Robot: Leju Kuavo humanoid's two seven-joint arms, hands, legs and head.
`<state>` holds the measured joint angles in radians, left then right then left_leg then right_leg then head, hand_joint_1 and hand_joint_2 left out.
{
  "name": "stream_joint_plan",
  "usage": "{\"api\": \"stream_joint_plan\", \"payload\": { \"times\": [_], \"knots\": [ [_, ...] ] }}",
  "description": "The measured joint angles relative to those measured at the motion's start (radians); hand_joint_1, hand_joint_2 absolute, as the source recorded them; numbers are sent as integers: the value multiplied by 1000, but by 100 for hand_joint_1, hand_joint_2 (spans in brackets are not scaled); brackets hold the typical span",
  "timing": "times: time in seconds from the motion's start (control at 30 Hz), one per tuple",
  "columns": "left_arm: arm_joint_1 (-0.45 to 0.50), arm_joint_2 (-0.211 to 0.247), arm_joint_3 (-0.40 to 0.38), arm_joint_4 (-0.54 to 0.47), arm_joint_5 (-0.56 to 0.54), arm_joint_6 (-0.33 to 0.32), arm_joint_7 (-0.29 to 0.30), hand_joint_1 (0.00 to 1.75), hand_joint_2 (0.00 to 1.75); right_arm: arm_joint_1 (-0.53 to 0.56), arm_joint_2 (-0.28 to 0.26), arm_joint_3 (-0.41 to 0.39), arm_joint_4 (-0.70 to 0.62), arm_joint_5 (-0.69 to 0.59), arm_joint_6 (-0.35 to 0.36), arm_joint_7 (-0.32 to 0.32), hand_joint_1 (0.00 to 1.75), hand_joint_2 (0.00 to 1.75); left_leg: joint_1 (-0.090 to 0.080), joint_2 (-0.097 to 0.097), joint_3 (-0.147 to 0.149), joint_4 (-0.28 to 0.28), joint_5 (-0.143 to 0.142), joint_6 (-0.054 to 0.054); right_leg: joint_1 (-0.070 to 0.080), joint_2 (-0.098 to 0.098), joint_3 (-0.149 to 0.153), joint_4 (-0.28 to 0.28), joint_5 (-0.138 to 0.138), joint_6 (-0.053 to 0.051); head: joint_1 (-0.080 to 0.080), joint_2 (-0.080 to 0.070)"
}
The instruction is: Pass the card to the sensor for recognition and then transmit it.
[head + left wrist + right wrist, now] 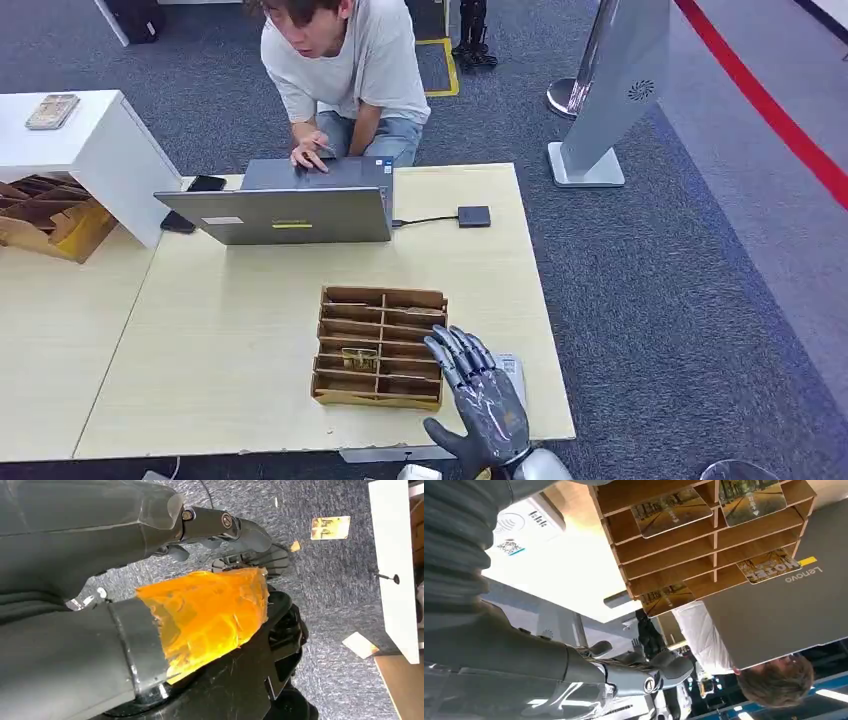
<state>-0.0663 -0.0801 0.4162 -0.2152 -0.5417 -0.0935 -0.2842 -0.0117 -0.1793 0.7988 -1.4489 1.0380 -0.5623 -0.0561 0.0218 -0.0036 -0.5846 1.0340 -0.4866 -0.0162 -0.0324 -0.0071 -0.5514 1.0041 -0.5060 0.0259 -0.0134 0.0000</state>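
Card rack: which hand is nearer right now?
Right. The right hand hovers open at the card rack's right edge above the table. The left hand hangs over the carpet floor, away from the rack.

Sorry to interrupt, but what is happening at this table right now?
The robot's right hand hovers open, holding nothing, beside a wooden card rack on the table. Cards sit in the rack's slots, and a white sensor lies next to it. No card has been picked up yet. A person kneels behind the table, working on a laptop.
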Motion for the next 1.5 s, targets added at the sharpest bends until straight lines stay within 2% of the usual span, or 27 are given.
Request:
{"api": "stream_joint_plan", "payload": {
  "times": [0.83,0.93,1.0,1.27,1.5],
  "knots": [
    [-8,3,-23,0,-15,-8,8,0,0,-25,14,13,53,0,0,3,7,175,0,0,0,0,0,0,0,0,0,0,0,0,0,0],
    [-9,4,-23,0,-15,-9,8,0,0,-31,20,13,60,2,0,3,16,175,0,0,0,0,0,0,0,0,0,0,0,0,0,0],
    [-10,4,-23,0,-17,-12,8,0,0,-35,22,13,66,9,0,3,10,175,0,0,0,0,0,0,0,0,0,0,0,0,0,0],
    [-11,4,-28,0,-19,-15,9,0,0,-42,32,12,85,17,-2,4,10,175,0,0,0,0,0,0,0,0,0,0,0,0,0,0],
    [-12,5,-32,0,-21,-17,9,0,0,-44,36,11,90,19,-2,4,23,175,0,0,0,0,0,0,0,0,0,0,0,0,0,0]
  ]
}}
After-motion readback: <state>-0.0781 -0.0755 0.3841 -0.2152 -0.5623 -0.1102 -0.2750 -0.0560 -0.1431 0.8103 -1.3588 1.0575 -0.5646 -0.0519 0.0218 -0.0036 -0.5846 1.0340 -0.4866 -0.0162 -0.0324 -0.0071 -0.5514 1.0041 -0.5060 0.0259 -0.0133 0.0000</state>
